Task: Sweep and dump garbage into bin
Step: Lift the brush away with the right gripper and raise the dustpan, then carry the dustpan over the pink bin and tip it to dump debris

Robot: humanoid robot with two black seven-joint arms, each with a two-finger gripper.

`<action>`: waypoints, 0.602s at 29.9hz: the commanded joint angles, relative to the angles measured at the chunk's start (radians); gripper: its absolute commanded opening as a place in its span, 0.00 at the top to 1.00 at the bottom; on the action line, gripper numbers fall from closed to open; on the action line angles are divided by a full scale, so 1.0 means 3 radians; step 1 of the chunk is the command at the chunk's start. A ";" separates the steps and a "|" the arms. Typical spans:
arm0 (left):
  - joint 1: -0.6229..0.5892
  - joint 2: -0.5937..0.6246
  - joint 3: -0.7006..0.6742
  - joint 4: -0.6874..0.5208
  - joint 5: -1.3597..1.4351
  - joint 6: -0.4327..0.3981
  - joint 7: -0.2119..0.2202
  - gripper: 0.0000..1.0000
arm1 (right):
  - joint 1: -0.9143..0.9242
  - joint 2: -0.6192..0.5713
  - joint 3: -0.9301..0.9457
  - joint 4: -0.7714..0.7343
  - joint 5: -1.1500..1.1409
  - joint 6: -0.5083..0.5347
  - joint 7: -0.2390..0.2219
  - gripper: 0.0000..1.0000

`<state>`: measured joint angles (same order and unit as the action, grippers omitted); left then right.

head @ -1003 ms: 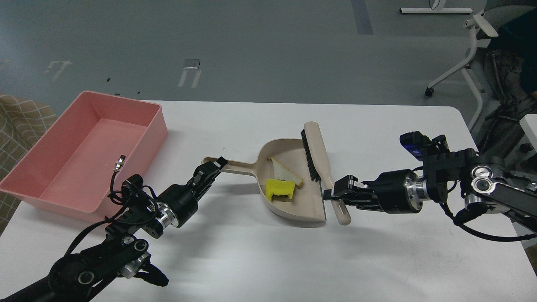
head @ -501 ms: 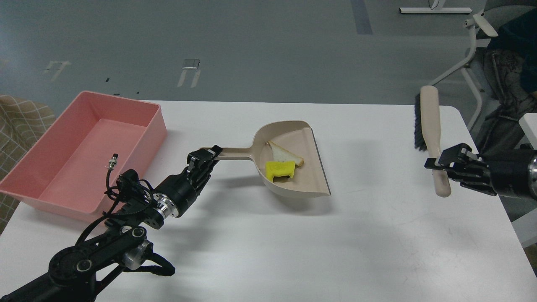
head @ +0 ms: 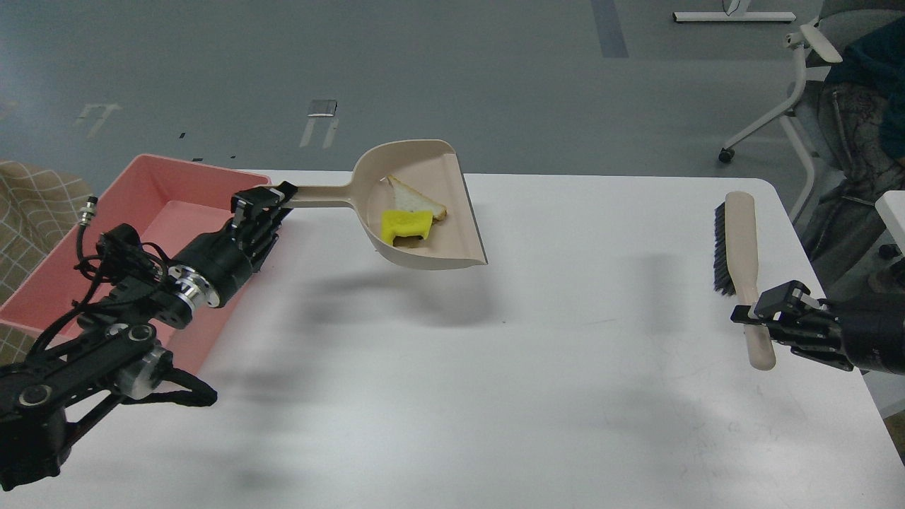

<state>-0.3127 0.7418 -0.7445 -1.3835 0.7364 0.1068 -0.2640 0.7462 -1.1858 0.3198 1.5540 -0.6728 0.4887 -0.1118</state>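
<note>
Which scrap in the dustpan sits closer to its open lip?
The pale piece; the yellow one lies behind it, toward the back wall of the dustpan.

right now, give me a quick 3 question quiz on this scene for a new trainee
1. True or false: the yellow scrap and the pale scrap already lie inside the pink bin.
2. Which gripper holds the dustpan by its handle?
A. left gripper
B. right gripper
C. neither
3. Fill in: the right gripper holds the ____ near the right edge of the table.

Key
1. False: both scraps sit in the dustpan, which is raised off the table beside the bin.
2. A
3. brush
</note>
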 commanded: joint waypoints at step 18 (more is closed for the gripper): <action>0.0117 0.1791 -0.0545 0.0356 -0.0752 -0.1081 -0.0480 1.00 | -0.0048 0.0016 0.0008 0.0005 -0.0007 0.0000 -0.0001 1.00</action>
<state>-0.2807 1.2247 -0.9103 -1.3432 0.5182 -0.1629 -0.3725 0.7324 -1.1794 0.3232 1.5548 -0.6750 0.4886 -0.1118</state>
